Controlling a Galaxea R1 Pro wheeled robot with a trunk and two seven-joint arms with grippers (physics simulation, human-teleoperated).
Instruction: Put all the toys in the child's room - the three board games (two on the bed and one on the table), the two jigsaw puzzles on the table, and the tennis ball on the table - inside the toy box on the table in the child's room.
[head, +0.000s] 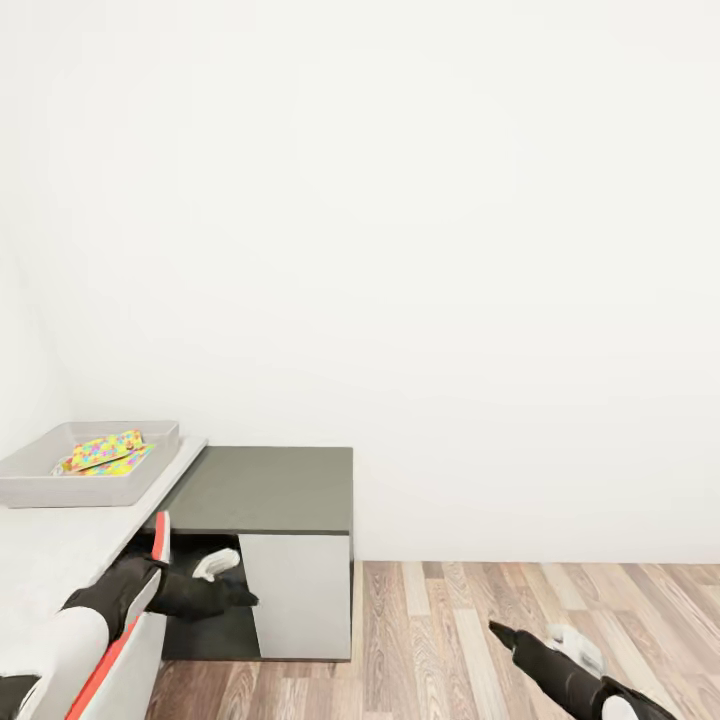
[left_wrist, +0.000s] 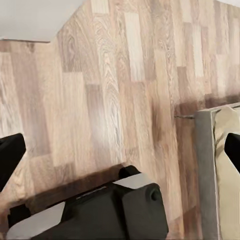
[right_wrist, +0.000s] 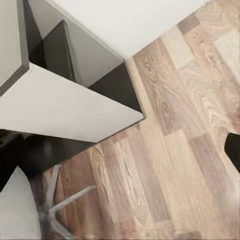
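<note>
While your left jaws (head: 222, 580) look spread and empty beside the dark lower section (head: 262, 488), I cannot tell how the right jaws (head: 530, 636) stand, low over the floor (head: 560, 600). Both jigsaw puzzles (head: 105, 452) lie in the toy box (head: 40, 486) on the surface (head: 50, 545). Swing the left arm carelessly and it could clip that box, or the red-edged chair beside your forearm, knocking either askew.

Nothing readable anywhere here, no labels, brands or numbers. The multicolour pastel jigsaw puzzle sheets (head: 104, 452) in the shallow light grey bin (head: 40, 487) just show a pattern, no lettering.
</note>
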